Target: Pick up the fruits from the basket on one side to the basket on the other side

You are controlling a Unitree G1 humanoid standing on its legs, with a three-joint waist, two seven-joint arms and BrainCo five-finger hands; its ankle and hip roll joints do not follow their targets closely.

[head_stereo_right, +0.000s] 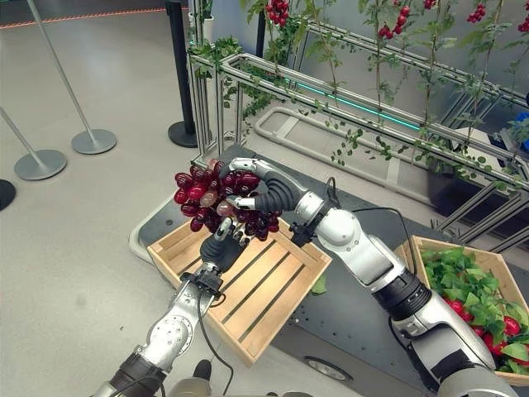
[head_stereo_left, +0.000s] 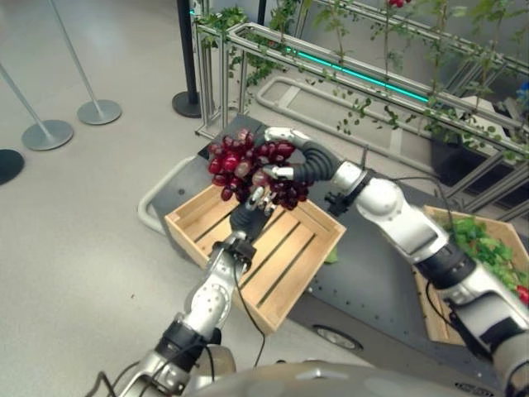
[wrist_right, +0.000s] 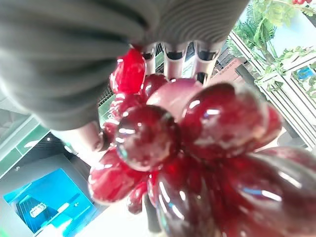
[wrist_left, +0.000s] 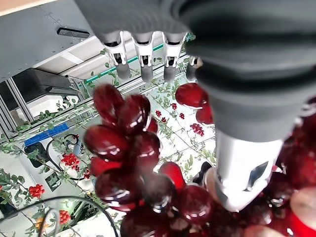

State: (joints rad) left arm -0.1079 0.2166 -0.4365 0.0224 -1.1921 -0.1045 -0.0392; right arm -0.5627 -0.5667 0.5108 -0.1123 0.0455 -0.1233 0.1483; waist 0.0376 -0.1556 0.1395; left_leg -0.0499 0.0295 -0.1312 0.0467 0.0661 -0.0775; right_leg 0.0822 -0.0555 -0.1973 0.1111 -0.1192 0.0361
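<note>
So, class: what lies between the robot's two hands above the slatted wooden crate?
A bunch of dark red grapes, held by the right hand from the side, with the left hand under it; the right eye view shows this.

Bright, even light falls from overhead. The floor (head_stereo_left: 74,215) carries soft, faint shadows. White glare spots shine on the red grapes (wrist_right: 197,143), blurred and out of focus at both wrists.

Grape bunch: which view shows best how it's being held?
The right eye view: the whole grape bunch hangs above the empty crate, right hand curled round it, left hand beneath. The left eye view shows the same. Both wrist views show close grapes, not the hold.
</note>
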